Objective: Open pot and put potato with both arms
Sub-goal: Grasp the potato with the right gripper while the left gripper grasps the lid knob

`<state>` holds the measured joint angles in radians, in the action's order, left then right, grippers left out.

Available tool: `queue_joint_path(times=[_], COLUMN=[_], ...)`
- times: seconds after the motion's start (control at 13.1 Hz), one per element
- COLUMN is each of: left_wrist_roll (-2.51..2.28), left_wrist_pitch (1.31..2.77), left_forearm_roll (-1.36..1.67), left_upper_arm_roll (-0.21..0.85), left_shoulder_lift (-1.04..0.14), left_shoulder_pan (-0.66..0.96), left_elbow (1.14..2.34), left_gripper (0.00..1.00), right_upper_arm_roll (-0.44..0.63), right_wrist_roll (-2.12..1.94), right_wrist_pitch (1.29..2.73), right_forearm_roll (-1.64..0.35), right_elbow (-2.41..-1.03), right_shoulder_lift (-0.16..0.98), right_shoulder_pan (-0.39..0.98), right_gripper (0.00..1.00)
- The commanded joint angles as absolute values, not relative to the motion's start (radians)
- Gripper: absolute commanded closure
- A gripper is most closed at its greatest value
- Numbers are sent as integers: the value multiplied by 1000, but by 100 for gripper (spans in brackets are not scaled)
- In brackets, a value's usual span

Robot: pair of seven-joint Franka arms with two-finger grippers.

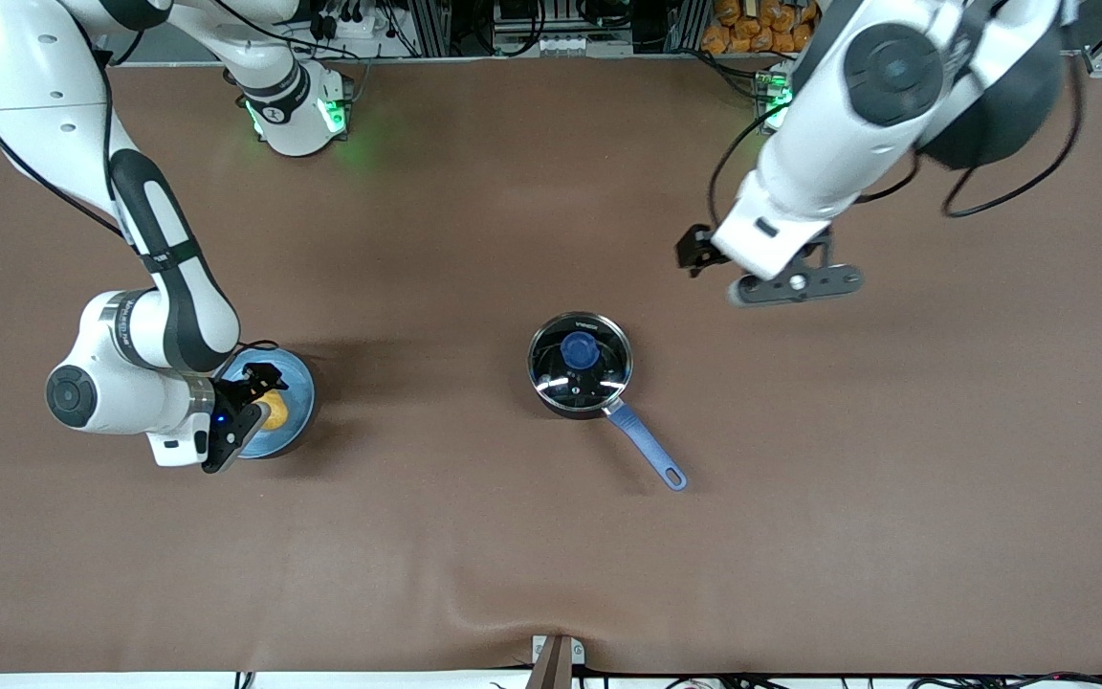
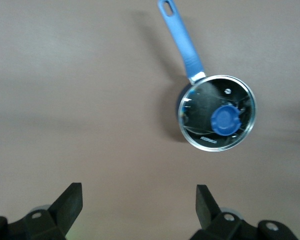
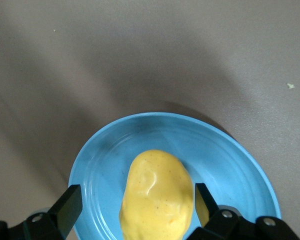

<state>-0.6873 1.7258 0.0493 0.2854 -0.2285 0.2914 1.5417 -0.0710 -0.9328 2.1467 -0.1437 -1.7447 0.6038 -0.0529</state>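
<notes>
Both grippers are spread wide and hold nothing. Right gripper (image 3: 135, 210) straddles the lumpy yellow potato (image 3: 156, 196) on the flat light-blue plate (image 3: 230, 155) near the table's right-arm end, about to clamp. Left gripper (image 1: 781, 277) hangs over bare table beside the lidded black saucepan (image 1: 579, 365) mid-table; next, its blue lid knob (image 2: 225, 121).

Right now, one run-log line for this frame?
pot: lid on | potato: on plate | right gripper: open, around potato | left gripper: open, over bare table
</notes>
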Motion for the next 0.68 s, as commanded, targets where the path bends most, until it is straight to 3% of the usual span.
queue_joint_path(times=[0.0,0.61], left_wrist_roll=[-761,-1142], left_wrist_pitch=[1817,2038], left_forearm_roll=[45,-90], left_upper_arm_roll=[287,285], left_shoulder_lift=[-302,-515], left_shoulder_pan=[346,466], left_elbow=[1523,1514], left_gripper=[0,0], right_upper_arm_roll=[-72,-69], right_wrist_roll=[-977,-1015], right_wrist_pitch=[2200,2244], right_forearm_roll=[-155,-153], right_elbow=[-1776,-1776], right_shoulder_lift=[595,637], right_shoulder_pan=[-63,-83], right_gripper=[0,0])
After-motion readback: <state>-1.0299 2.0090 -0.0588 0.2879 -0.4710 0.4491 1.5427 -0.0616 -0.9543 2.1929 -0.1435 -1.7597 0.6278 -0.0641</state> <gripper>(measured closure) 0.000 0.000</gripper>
